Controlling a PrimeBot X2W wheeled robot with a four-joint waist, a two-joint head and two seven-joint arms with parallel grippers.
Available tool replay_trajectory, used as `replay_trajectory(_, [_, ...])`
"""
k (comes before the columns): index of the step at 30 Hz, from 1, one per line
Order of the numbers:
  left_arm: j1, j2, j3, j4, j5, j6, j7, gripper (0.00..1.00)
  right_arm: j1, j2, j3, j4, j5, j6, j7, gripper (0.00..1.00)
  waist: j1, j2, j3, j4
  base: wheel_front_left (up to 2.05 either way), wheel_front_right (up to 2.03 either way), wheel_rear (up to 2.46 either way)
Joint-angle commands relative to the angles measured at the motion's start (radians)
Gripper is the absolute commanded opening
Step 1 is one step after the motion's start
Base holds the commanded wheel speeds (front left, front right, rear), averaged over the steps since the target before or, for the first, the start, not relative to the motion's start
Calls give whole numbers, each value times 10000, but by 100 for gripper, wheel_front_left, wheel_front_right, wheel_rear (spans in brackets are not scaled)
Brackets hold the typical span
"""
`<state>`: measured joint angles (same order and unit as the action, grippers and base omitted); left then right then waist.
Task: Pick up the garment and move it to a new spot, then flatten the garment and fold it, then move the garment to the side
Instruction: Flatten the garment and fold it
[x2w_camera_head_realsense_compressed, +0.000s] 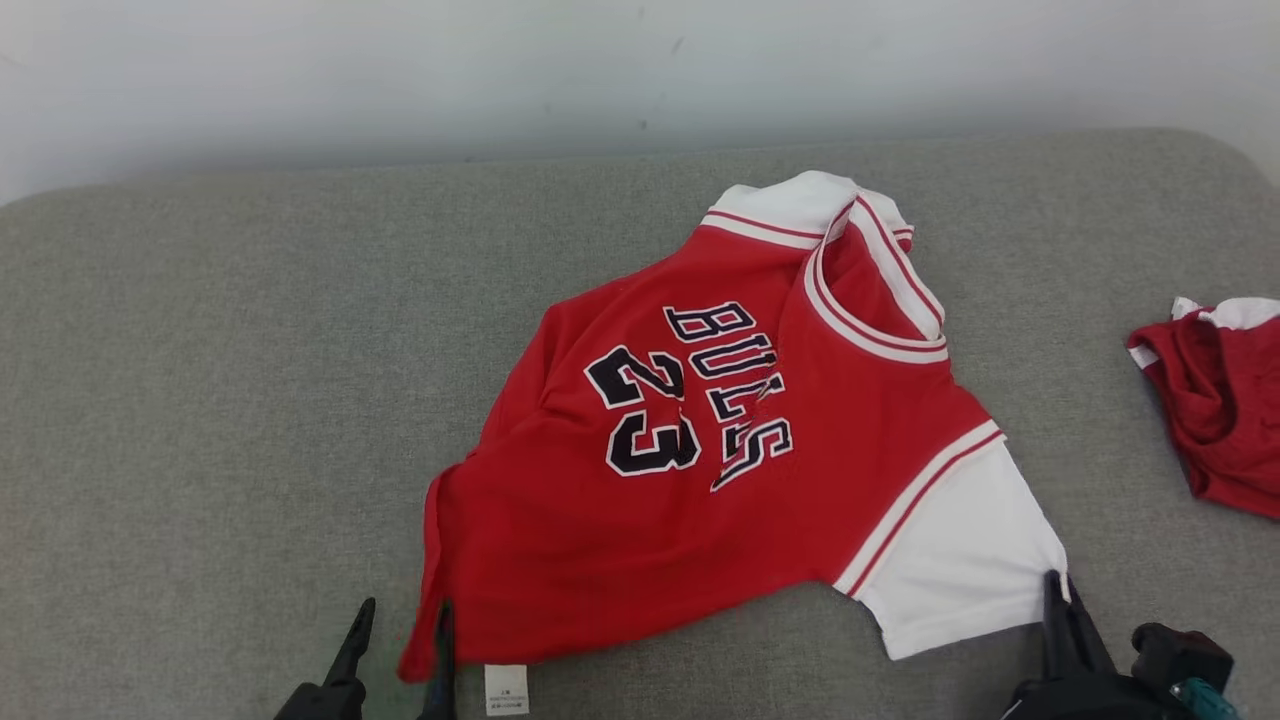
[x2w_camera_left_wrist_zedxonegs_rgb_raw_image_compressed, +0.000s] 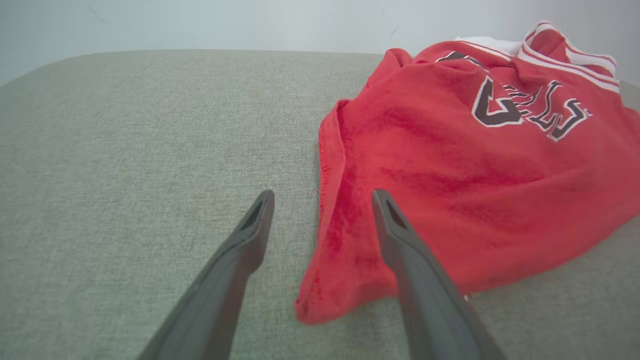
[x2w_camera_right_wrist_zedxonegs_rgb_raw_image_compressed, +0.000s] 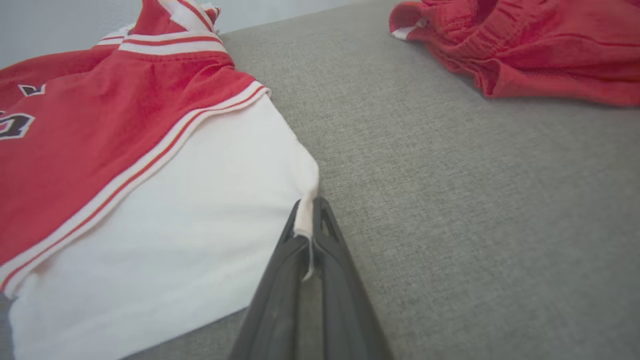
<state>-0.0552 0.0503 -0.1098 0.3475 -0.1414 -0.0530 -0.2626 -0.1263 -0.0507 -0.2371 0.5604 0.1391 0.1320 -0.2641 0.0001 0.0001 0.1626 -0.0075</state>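
Note:
The garment (x2w_camera_head_realsense_compressed: 740, 440) is a red jersey with white sleeves, striped trim and black lettering, lying crumpled on the grey surface (x2w_camera_head_realsense_compressed: 200, 400). My right gripper (x2w_camera_head_realsense_compressed: 1058, 588) is shut on the outer corner of the near white sleeve (x2w_camera_right_wrist_zedxonegs_rgb_raw_image_compressed: 200, 225); in the right wrist view a pinch of white cloth sits between its closed tips (x2w_camera_right_wrist_zedxonegs_rgb_raw_image_compressed: 306, 220). My left gripper (x2w_camera_head_realsense_compressed: 405, 622) stands open at the jersey's lower red hem corner (x2w_camera_left_wrist_zedxonegs_rgb_raw_image_compressed: 325, 280). One finger (x2w_camera_left_wrist_zedxonegs_rgb_raw_image_compressed: 400, 235) rests over the red cloth and the other finger (x2w_camera_left_wrist_zedxonegs_rgb_raw_image_compressed: 250, 235) over bare grey fabric.
A darker red garment (x2w_camera_head_realsense_compressed: 1215, 400) with white edging lies bunched at the right edge, seen also at the top of the right wrist view (x2w_camera_right_wrist_zedxonegs_rgb_raw_image_compressed: 525, 45). A pale wall (x2w_camera_head_realsense_compressed: 500, 70) runs behind the surface. A white label (x2w_camera_head_realsense_compressed: 505, 688) sticks out under the jersey's hem.

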Motion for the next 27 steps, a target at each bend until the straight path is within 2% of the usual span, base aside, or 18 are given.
replay_trajectory(1, [167, 3, 9, 68, -15, -18, -30, 100, 129, 2, -179, -194, -82, -25, 6, 0, -1, -1, -153, -123, 0, 0, 0])
replay_trajectory(9, [344, 3, -225, 520, -127, -78, -30, 100, 333, -154, -848, -838, -313, -25, 6, 0, -1, -1, -251, -312, 0, 0, 0])
replay_trajectory(16, [457, 8, -726, 953, -314, -222, -30, 100, 226, -152, -928, -907, -377, -25, 6, 0, -1, -1, -249, -337, 0, 0, 0])
replay_trajectory(23, [538, 6, -788, 1044, -370, -178, -30, 100, 180, -170, -912, -1013, -418, -25, 6, 0, -1, -1, -319, -335, 0, 0, 0])
replay_trajectory(24, [545, 6, -791, 1056, -375, -173, -30, 85, 178, -175, -910, -1032, -420, -25, 6, 0, -1, -1, -326, -335, 0, 0, 0])
replay_trajectory(25, [543, 6, -796, 1065, -382, -166, -30, 56, 176, -186, -919, -1054, -418, -25, 6, 0, -1, -1, -332, -334, 0, 0, 0])
replay_trajectory(27, [514, 6, -773, 1097, -432, -149, -30, 36, 164, -211, -934, -1087, -402, -25, 6, 0, -1, -1, -334, -326, 0, 0, 0])
